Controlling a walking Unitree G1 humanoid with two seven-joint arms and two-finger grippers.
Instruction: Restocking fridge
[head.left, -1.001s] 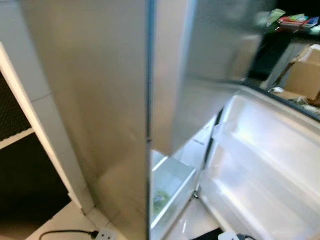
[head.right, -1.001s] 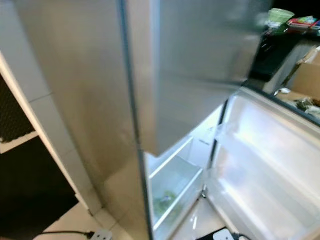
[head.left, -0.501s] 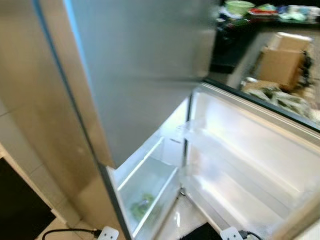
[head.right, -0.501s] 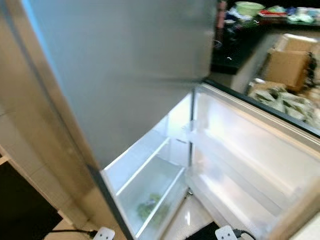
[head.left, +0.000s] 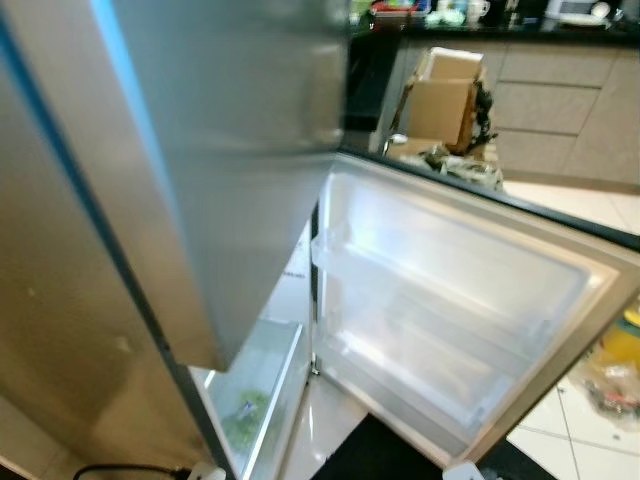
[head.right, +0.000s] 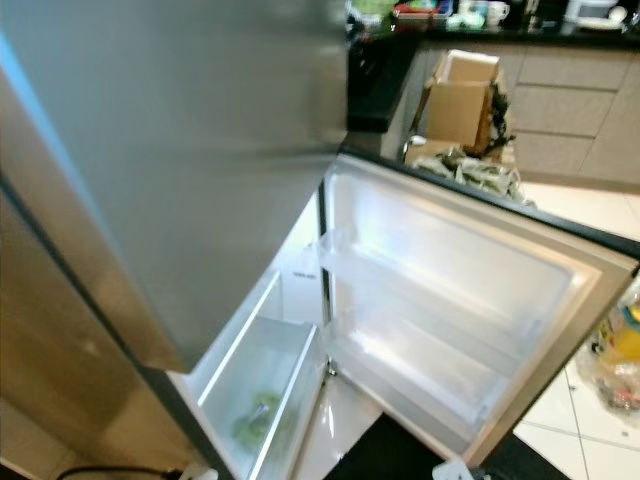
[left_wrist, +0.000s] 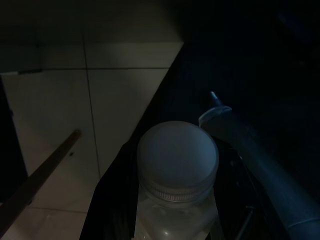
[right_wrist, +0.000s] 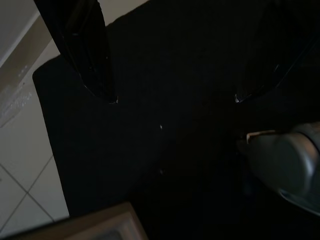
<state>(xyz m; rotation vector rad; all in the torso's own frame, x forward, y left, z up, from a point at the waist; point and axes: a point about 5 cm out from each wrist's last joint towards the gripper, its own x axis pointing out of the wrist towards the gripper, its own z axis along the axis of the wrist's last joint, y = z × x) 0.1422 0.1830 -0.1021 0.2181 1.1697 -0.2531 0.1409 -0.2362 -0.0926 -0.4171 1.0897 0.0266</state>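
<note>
The bottle (left_wrist: 176, 185) with its pale screw cap sits clamped in the left tool (left_wrist: 175, 210), low over the tiled floor (left_wrist: 75, 125). The right tool (right_wrist: 172, 97) hangs with fingers apart above a dark mat (right_wrist: 150, 150). Ahead, the fridge's lower door (head.right: 450, 310) stands open, and greens (head.right: 255, 418) lie in the drawer (head.right: 262, 385).

- Left tool (left_wrist: 175, 220) hangs low in shadow, fingers closed around a white-capped bottle (left_wrist: 176, 170).
- Right tool (right_wrist: 172, 97) hangs low, its two black fingers (right_wrist: 85, 47) spread apart, holding nothing.
</note>
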